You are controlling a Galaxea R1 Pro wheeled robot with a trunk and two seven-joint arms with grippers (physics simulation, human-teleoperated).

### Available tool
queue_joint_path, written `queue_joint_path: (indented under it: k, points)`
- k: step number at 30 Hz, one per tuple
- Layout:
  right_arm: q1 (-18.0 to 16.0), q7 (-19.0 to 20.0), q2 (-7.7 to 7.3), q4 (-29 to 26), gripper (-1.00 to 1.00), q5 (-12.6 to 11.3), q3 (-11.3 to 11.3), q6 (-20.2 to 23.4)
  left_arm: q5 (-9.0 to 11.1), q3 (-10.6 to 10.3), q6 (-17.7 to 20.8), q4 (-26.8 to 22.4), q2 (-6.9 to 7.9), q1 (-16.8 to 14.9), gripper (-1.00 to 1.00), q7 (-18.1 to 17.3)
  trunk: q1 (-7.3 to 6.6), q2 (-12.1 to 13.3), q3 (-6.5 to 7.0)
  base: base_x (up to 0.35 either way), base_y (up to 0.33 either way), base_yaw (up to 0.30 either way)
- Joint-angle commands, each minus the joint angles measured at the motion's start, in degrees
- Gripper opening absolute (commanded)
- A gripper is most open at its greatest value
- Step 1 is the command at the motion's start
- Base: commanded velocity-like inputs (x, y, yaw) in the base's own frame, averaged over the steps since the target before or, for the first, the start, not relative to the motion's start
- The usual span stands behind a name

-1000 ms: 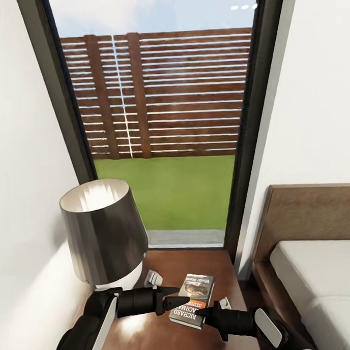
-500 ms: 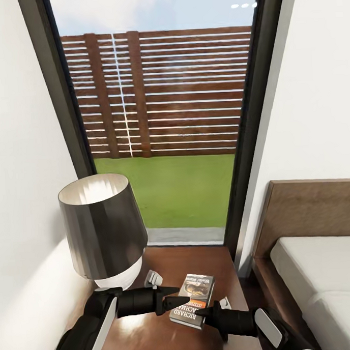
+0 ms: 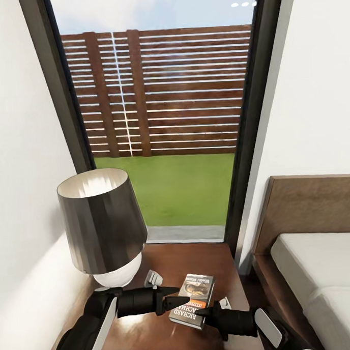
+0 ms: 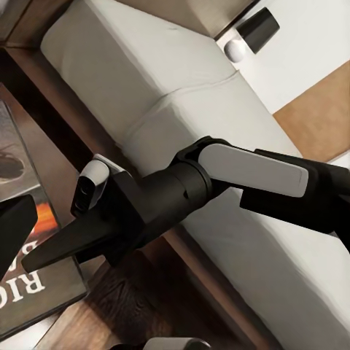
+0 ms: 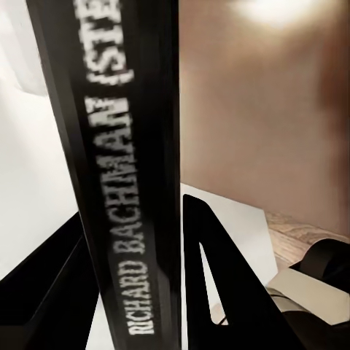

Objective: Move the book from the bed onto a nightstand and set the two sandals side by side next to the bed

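Over the nightstand (image 3: 199, 255) in the head view, the right gripper (image 3: 204, 312) clamps the near edge of the book (image 3: 194, 299), which sits above the glossy top beside the lamp (image 3: 102, 226); the left gripper (image 3: 173, 300) points at the book from the other side, grip state unclear. Bed (image 3: 322, 270) lies off to the right gripper's outer side.

Left wrist view: right gripper (image 4: 69, 244) at the book (image 4: 29, 240) edge, bed (image 4: 182, 95) beyond it.

Right wrist view: book (image 5: 124, 168) spine pinched between dark fingers (image 5: 219, 292).
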Motion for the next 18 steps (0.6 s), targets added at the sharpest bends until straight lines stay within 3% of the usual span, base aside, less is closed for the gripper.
queue_joint_path:
  k: [1,9,18]
  points:
    - [-0.03,0.30,-0.06,-0.01,-1.00,0.01,0.26,0.01,0.27,-0.01,0.45,0.00,0.00,-0.03,1.00,0.00,-0.01,-0.02,-0.06,0.000,0.000,0.000]
    - [-0.03,0.30,-0.06,-0.01,-1.00,0.01,0.26,0.01,0.27,0.00,0.44,-0.01,0.00,-0.03,1.00,-0.04,1.53,-2.83,-1.31,0.000,0.000,0.000]
    - [-0.03,0.30,-0.06,-0.01,-1.00,0.01,0.26,0.01,0.27,0.00,0.46,-0.02,0.00,-0.03,1.00,-0.08,1.75,-3.23,-1.49,0.000,0.000,0.000]
